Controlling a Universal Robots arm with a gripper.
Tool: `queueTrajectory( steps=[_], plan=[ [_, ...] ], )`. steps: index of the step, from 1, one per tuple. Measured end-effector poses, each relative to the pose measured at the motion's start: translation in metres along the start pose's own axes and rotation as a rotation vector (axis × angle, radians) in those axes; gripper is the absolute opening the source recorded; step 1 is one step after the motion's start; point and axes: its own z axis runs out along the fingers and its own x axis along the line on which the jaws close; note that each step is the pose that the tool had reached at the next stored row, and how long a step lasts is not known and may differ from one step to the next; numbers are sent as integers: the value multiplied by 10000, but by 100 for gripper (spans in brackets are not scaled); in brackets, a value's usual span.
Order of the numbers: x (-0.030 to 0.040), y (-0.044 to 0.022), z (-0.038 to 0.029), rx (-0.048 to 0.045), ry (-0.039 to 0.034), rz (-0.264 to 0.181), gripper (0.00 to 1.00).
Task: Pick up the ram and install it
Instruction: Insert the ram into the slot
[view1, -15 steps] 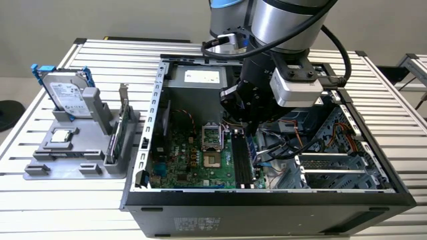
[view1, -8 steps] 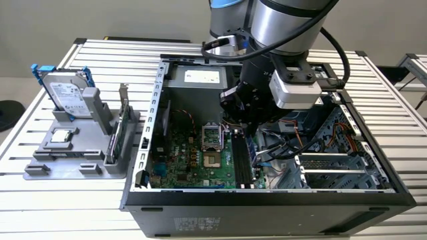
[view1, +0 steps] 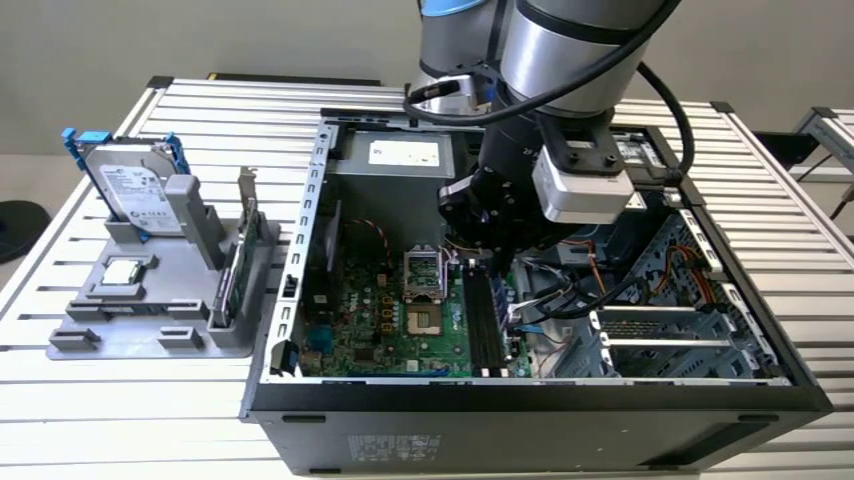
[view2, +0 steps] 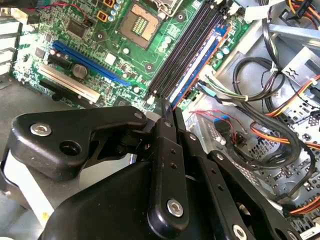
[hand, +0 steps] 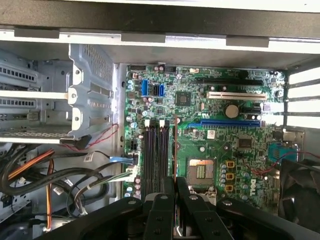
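My gripper (view1: 483, 250) hangs inside the open computer case (view1: 534, 400), low over the green motherboard (view1: 387, 320). Its black fingers (hand: 163, 205) are shut on the ram (hand: 175, 150), which shows edge-on in the first wrist view as a thin upright strip running out from the fingertips. The strip stands just beside the long black memory slots (hand: 155, 155), on the side of the processor socket (hand: 200, 170), and parallel to them. In the second wrist view my gripper (view2: 167, 107) points at the near end of those slots (view2: 185, 50). From outside, the slots (view1: 481, 320) lie just below the gripper.
A grey fixture (view1: 80, 340) at the exterior view's left holds a hard drive (view1: 134, 185), a small silver chip (view1: 124, 270) and an upright card (view1: 240, 255). Loose cables (view1: 574, 290) and a metal drive cage (view1: 667, 330) crowd the case beside the slots.
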Motion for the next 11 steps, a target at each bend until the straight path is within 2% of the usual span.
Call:
queueTrajectory(
  steps=[11],
  plan=[
    [17, -1, 35, 0, 0, 2, 0]
  ],
)
